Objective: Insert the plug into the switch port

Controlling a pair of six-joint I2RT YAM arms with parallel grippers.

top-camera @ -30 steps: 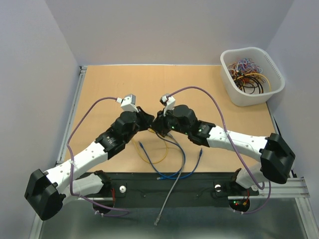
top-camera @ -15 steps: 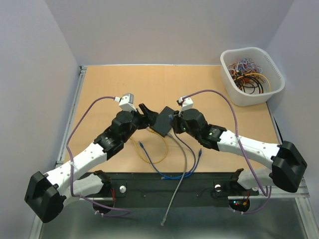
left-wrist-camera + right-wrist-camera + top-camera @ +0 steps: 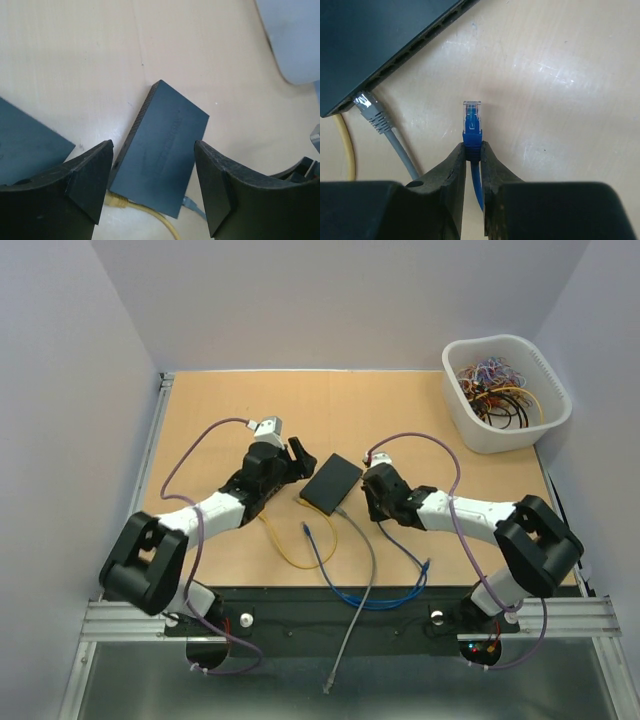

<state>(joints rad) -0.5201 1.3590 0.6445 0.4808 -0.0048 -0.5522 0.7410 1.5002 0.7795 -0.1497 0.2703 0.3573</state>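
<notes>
The counter (image 3: 240,410) carries a white bin (image 3: 505,390) of loose wires at its far right corner, well apart from the work. Near the middle lies the black switch (image 3: 333,482), flat and angled, with a pincer on either side.

The left pincer (image 3: 152,175) stands wide open and holds nothing. Its wrist view shows the switch between and beyond the fingers, not touched by them. So nothing braces the switch, and a push from the plug would likely slide or turn it across the smooth counter rather than seat the connector.

A grey cable (image 3: 372,115) already sits at the near end of the port row, and a yellow cable at the switch's other near corner. The incoming plug could snag on the grey one if it drifts that way.

The right pincer (image 3: 473,147) is closed almost fully on the boot of the blue plug (image 3: 472,120). The clear tip juts straight ahead of the fingertips, low over the counter. The plug is near the switch but apart from it, and the port face runs diagonally up and to its left. The plug's axis looks out of square with the ports, so it may jam or twist in this narrow grip.
</notes>
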